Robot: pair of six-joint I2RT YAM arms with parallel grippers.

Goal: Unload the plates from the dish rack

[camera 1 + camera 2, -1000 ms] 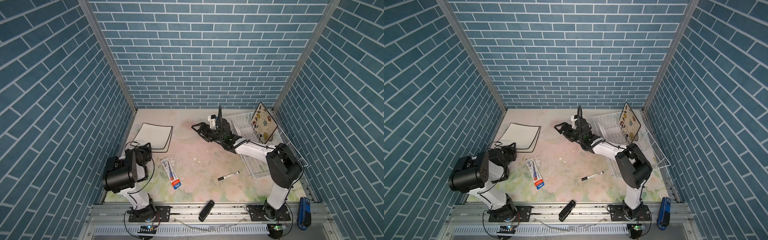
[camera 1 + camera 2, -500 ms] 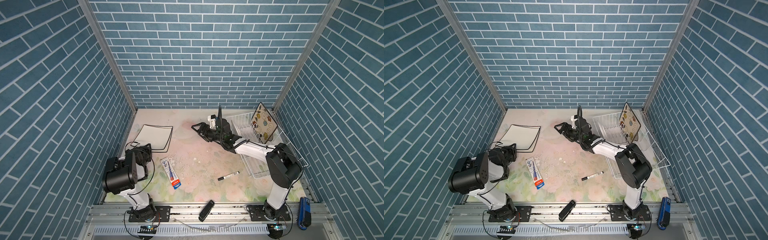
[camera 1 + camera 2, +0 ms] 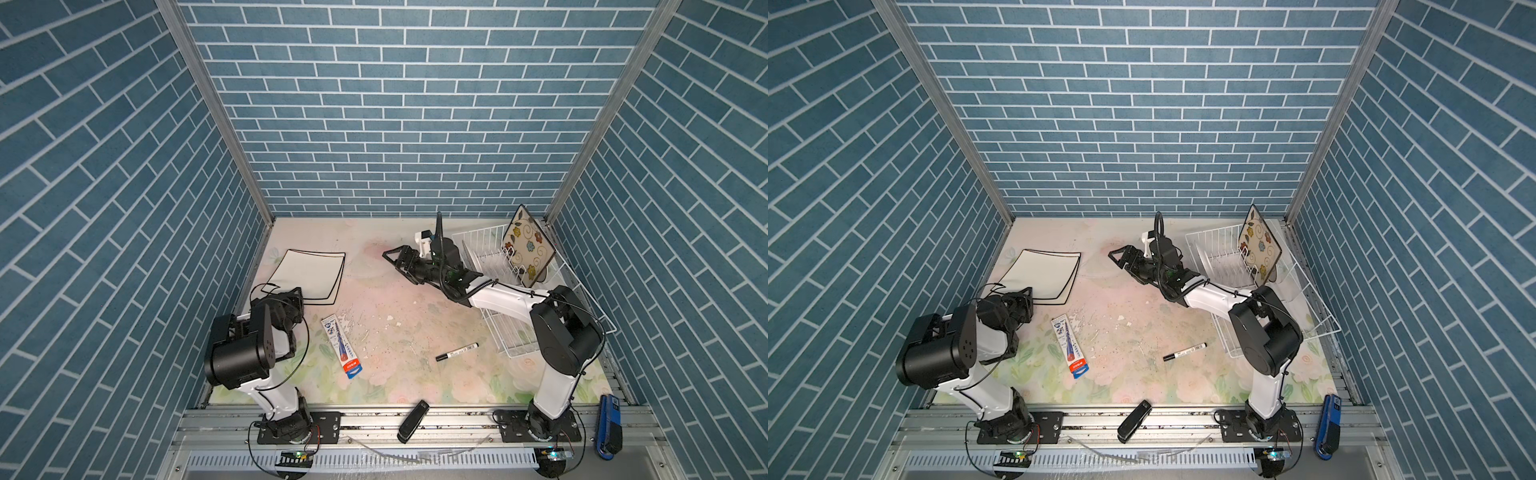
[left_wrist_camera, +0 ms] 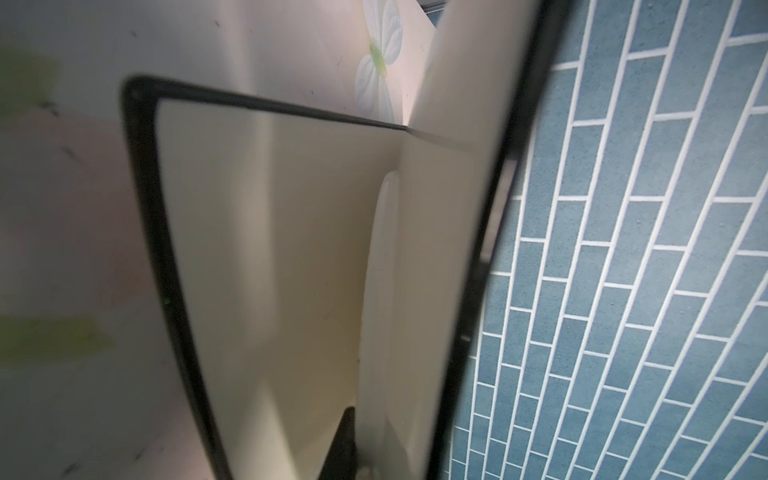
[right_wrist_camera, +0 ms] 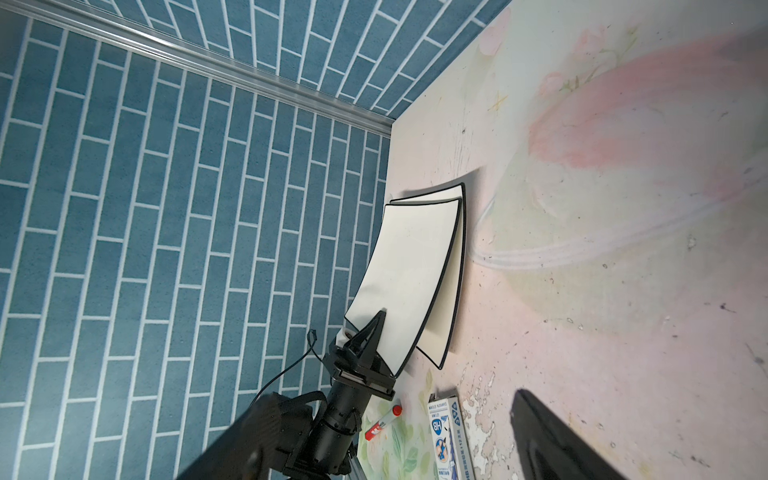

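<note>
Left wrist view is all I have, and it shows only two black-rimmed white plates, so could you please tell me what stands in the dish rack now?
Observer: The floral plate stands upright on edge at the far end of the dish rack.
Operator: Thank you. Is the right gripper busy with it?
Observer: No. The right gripper is open and empty, out over the table to the left of the rack, pointing away from it.
</note>
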